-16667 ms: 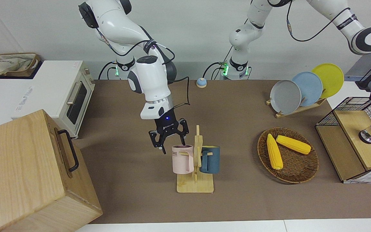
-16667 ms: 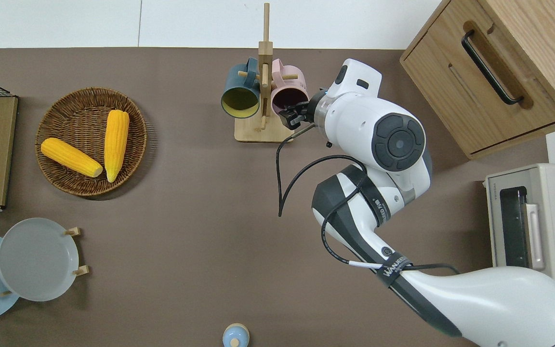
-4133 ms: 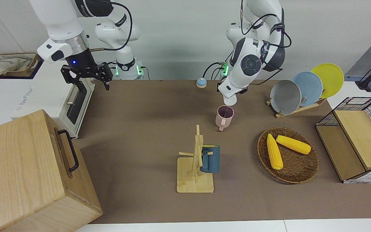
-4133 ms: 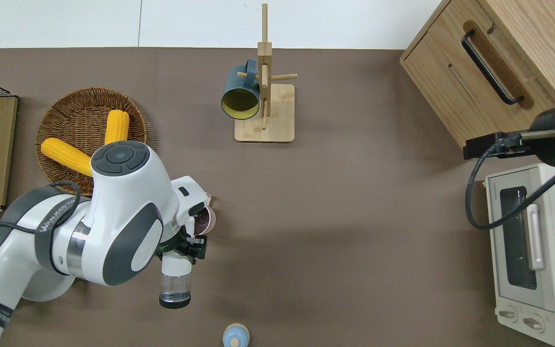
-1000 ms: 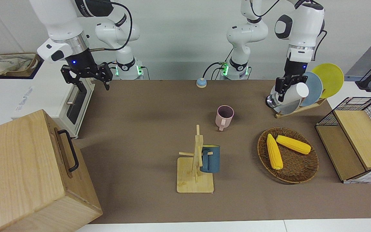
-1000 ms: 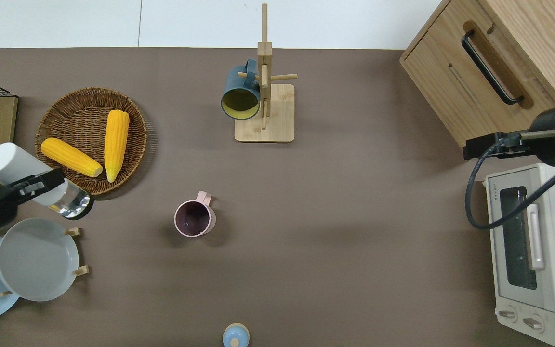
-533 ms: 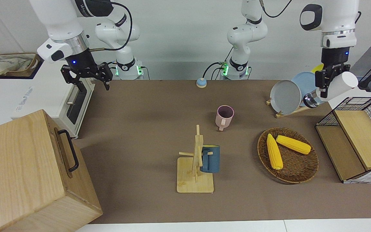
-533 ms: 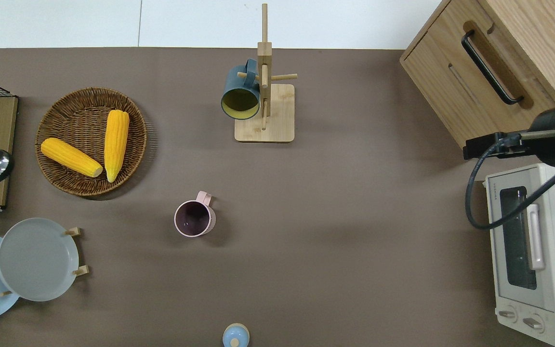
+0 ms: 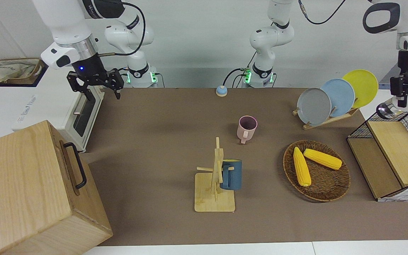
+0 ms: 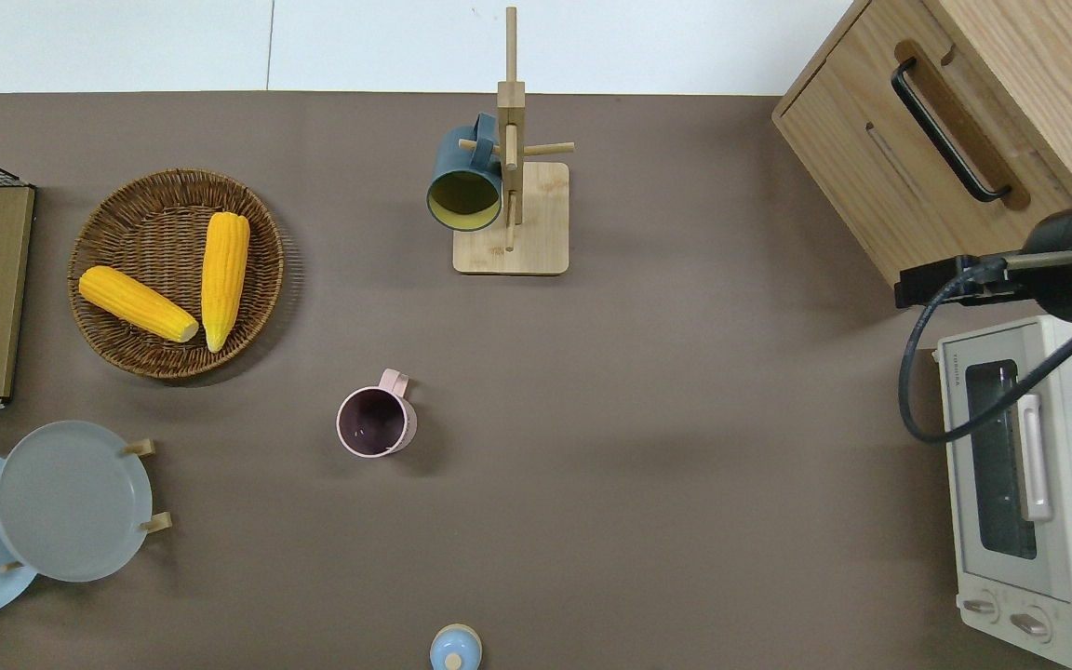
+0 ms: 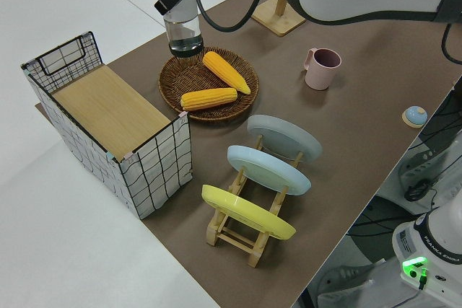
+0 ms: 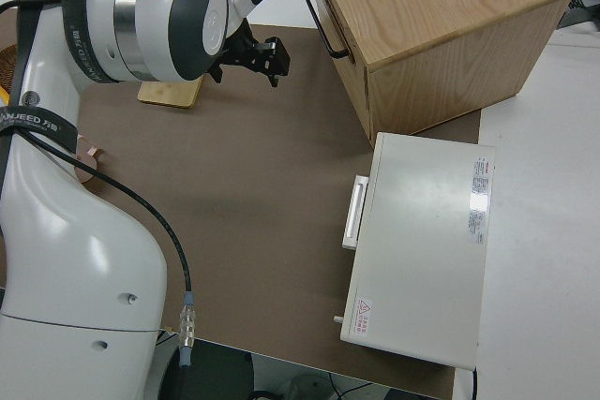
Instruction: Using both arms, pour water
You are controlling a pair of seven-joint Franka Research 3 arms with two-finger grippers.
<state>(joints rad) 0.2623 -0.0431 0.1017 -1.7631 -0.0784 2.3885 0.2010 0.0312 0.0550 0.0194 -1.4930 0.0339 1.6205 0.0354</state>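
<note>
While its arm sits parked, right claw [image 9: 102, 92]: fingers apart.
Mug [image 9: 246, 128]: pink, upright on tabletop [image 9: 154, 141], nearer the robots than rack [image 9: 215, 184].
Left claw [image 9: 402, 98]: clamped on bottle [image 9: 385, 109], tilted, airborne at left arm's end by crate [image 9: 395, 148].

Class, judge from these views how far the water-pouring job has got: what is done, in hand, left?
Done: the pink mug stands upright on the table, off the mug rack; whether it holds water cannot be seen. In hand: the left gripper holds the bottle tilted, at the left arm's end of the table. Left: probably setting the bottle down. The right gripper is parked, open.
</note>
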